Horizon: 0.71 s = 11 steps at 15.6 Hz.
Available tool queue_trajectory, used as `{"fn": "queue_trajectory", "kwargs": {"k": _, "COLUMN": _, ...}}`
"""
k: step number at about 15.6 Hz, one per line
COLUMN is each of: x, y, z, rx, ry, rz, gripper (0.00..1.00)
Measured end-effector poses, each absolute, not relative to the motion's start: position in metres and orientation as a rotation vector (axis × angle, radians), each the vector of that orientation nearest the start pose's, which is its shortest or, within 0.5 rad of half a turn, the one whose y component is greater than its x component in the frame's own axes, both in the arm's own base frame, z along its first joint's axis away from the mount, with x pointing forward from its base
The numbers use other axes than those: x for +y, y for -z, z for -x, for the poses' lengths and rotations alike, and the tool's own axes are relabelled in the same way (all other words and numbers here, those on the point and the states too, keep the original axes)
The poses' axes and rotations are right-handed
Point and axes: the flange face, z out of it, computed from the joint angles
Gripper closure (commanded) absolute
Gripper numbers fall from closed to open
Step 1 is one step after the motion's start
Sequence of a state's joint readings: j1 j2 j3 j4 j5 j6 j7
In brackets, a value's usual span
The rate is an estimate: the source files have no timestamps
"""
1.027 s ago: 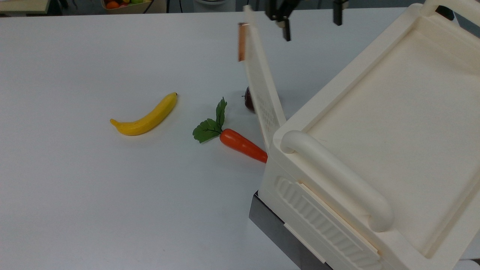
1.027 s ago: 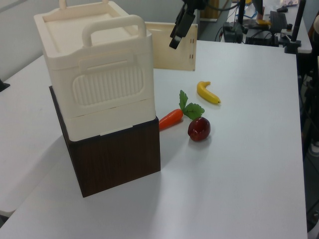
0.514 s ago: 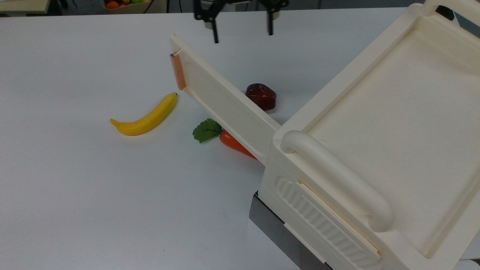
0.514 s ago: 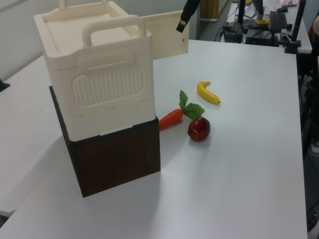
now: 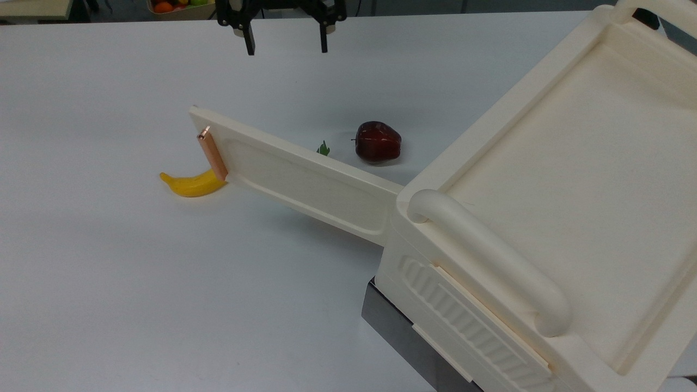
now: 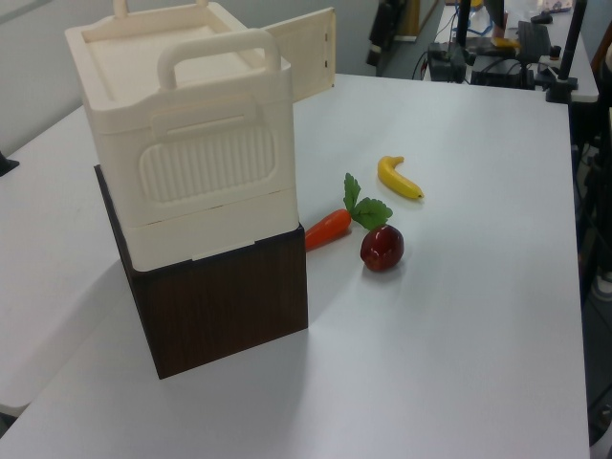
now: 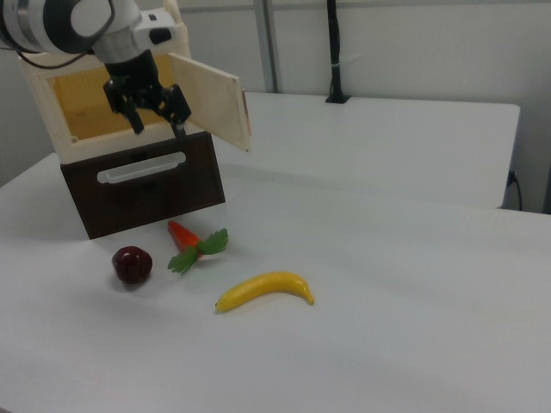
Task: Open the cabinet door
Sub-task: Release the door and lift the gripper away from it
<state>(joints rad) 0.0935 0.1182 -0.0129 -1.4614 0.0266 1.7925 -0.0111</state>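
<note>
Door (image 5: 305, 182) standing wide open, hinged at cabinet (image 5: 572, 179) corner, long axis horizontal, copper handle (image 5: 212, 154) end pointing away from cabinet over bench (image 5: 109, 272). Hand (image 5: 284, 43) released, 2 fingers spread, hanging apart from door. Task judged complete; next move: retracting clear.

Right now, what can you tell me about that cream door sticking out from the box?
The cabinet door is a flat cream panel, plastic by the look of it, with a shallow rounded inset on its face and a slim copper-coloured bar handle along its free short edge. It stands swung wide open, hinged at a corner of the cabinet and reaching out above the white table. The gripper hangs open and apart from it. In the top view it hides part of the banana.
</note>
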Motion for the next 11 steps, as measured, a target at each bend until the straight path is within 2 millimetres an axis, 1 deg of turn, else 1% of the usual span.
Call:
{"fn": "queue_trajectory", "kwargs": {"k": 2, "x": 0.048, "y": -0.611, "z": -0.604, "rx": -0.118, "ry": 0.195, "rz": 3.156, "gripper": 0.00}}
{"fn": "queue_trajectory", "kwargs": {"k": 6, "x": 0.044, "y": -0.567, "z": -0.597, "rx": -0.049, "ry": 0.041, "rz": 3.210, "gripper": 0.00}}
{"fn": "queue_trajectory", "kwargs": {"k": 8, "x": 0.042, "y": -0.559, "z": -0.589, "rx": -0.039, "ry": 0.009, "rz": 3.212, "gripper": 0.00}}
{"fn": "queue_trajectory", "kwargs": {"k": 9, "x": 0.040, "y": -0.559, "z": -0.585, "rx": -0.035, "ry": 0.005, "rz": 3.213, "gripper": 0.00}}
{"fn": "queue_trajectory", "kwargs": {"k": 11, "x": 0.034, "y": -0.567, "z": -0.577, "rx": -0.016, "ry": 0.019, "rz": 3.212, "gripper": 0.00}}
